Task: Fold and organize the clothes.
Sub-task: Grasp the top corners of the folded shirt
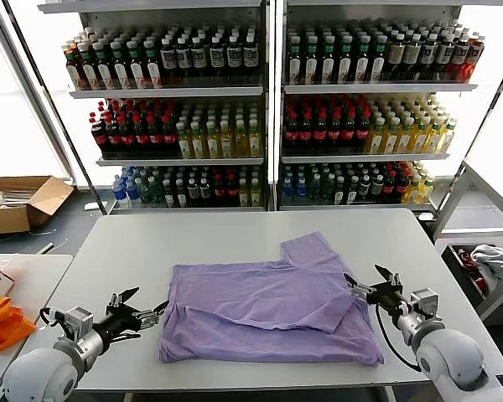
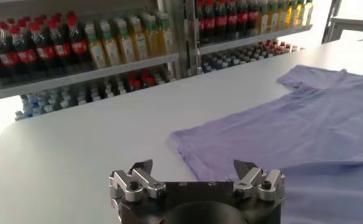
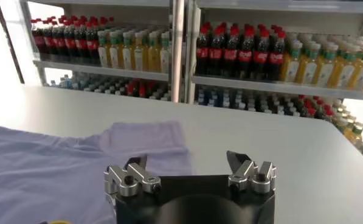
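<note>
From the head view, the lavender T-shirt [image 1: 272,310] lies partly folded at the middle of the white table [image 1: 235,234], its near hem close to the table's front edge, bare tabletop behind and at both sides. The left gripper [image 1: 144,311] stands wide apart, empty, just off the shirt's left edge; the right gripper [image 1: 367,282] likewise gapes beside the right edge. In the left wrist view, the left gripper [image 2: 193,169] faces the shirt's corner [image 2: 278,140]. In the right wrist view, the right gripper [image 3: 187,163] faces a sleeve [image 3: 145,140]; no print shows.

Thin matt cloth T-shirt [image 1: 268,310], apparently smooth

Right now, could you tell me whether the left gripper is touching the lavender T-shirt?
Apart. In the head view the open left gripper sits beside the T-shirt, held up above the table.
</note>
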